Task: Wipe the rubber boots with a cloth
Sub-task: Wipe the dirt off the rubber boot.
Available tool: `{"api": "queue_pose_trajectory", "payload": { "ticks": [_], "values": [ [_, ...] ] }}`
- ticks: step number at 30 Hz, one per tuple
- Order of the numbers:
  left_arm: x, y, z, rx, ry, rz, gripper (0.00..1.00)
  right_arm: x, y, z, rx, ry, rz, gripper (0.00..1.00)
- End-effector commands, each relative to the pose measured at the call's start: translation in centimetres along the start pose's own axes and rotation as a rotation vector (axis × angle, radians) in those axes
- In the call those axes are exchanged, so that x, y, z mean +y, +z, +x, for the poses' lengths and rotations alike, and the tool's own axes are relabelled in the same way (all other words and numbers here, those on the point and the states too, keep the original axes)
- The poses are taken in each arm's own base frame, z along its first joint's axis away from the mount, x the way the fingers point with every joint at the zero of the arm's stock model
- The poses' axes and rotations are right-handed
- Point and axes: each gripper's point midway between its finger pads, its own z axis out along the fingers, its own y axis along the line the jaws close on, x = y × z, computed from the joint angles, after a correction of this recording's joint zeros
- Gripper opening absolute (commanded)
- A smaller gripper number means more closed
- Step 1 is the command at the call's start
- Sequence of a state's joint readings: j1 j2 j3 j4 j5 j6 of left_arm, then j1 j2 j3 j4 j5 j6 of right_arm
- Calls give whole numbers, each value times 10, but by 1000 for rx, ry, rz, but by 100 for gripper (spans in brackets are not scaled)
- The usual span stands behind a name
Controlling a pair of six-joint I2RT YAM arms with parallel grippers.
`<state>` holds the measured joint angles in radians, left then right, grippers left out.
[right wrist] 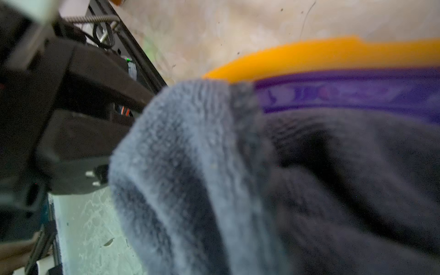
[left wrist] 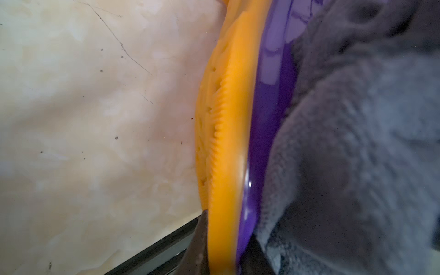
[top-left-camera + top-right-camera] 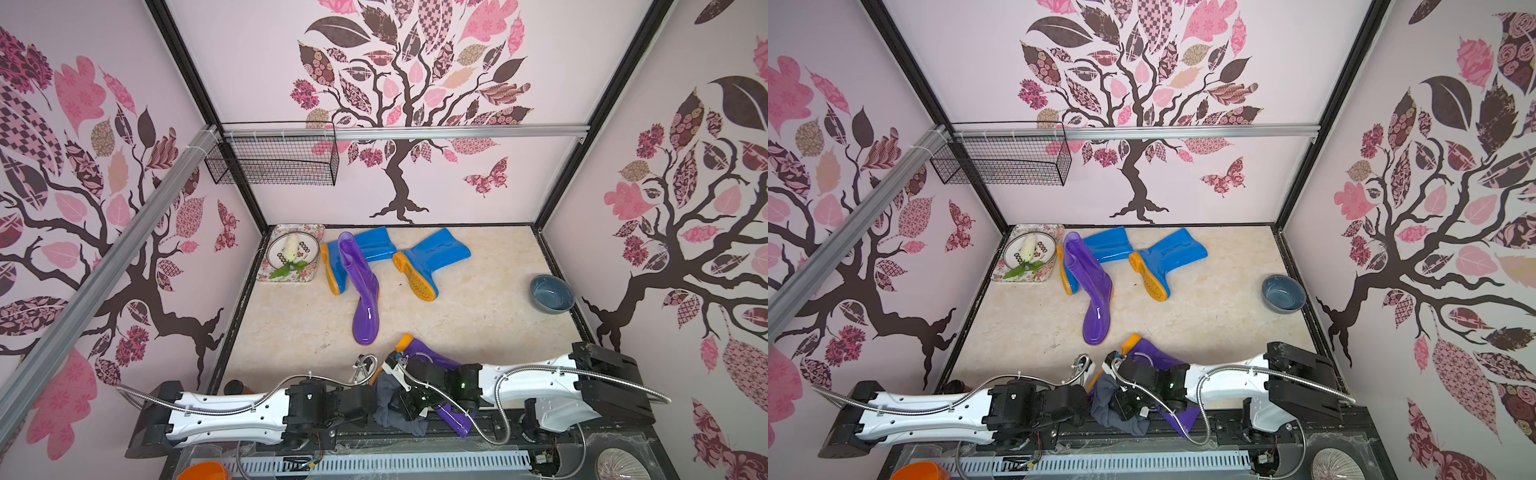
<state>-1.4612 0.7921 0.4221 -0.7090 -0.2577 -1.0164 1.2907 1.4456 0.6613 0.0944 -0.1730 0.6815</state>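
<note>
The left gripper point(image 2: 225, 245) is pinching the near purple boot point(image 3: 426, 353) by its orange sole point(image 2: 221, 142) at the table point(image 3: 478, 324) front, while the right gripper point(image 3: 406, 409), fingers closed on the bunched cloth point(image 1: 190, 166), is holding it on that boot, so hard wiping is likely risking the thin pinch slipping.

The far purple boot point(image 3: 365, 291) is glossy, translucent rubber with bright glints. The blue boots point(image 3: 440, 249) are just as glossy but opaque. Their orange soles point(image 3: 415, 276) look matt, with a ribbed, dimpled tread. The near purple boot point(image 2: 264, 133) shines like wet plastic. The cloth point(image 2: 357, 154) is soft, fuzzy terry, matt grey. The table point(image 3: 478, 324) is smooth, marble-patterned and lightly scratched. The bowl point(image 3: 552, 294) has a glazed sheen. The basket point(image 3: 274, 162) is thin black wire, and the rail point(image 3: 457, 132) is pale brushed metal. The arms point(image 3: 232, 415) have smooth white plastic shells and ribbed metal hoses point(image 3: 536, 369).
</note>
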Motion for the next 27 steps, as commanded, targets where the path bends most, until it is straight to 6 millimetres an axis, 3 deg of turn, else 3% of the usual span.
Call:
{"api": "queue_pose_trajectory", "payload": {
  "ticks": [1,4,6,8,12,14,17,20,24,27],
  "values": [
    [-23,-4,-15,-50,-35,89,14,-48,-23,-46,-133,137,69,0],
    [-24,-7,-17,-66,-51,108,15,-85,-42,-63,-180,138,184,0],
    [-23,-7,-17,-72,-54,111,15,-81,-45,-69,-181,117,187,0],
    [-22,-7,-17,-74,-56,112,15,-53,-40,-70,-161,115,68,0],
    [-22,-5,-16,-73,-52,109,15,23,-29,-59,-169,-32,-24,0],
    [-22,-3,-16,-72,-50,107,16,43,-18,-50,-134,-4,-113,0],
    [-24,-3,-17,-72,-50,112,17,48,-2,-40,-96,55,-180,0],
    [-25,-3,-16,-70,-59,120,17,29,-4,-48,-133,66,-118,0],
    [-26,-3,-15,-74,-80,143,17,-48,-23,-73,-186,183,8,0],
    [-26,-5,-16,-81,-86,155,17,-88,-37,-85,-209,209,97,0]
  ]
}}
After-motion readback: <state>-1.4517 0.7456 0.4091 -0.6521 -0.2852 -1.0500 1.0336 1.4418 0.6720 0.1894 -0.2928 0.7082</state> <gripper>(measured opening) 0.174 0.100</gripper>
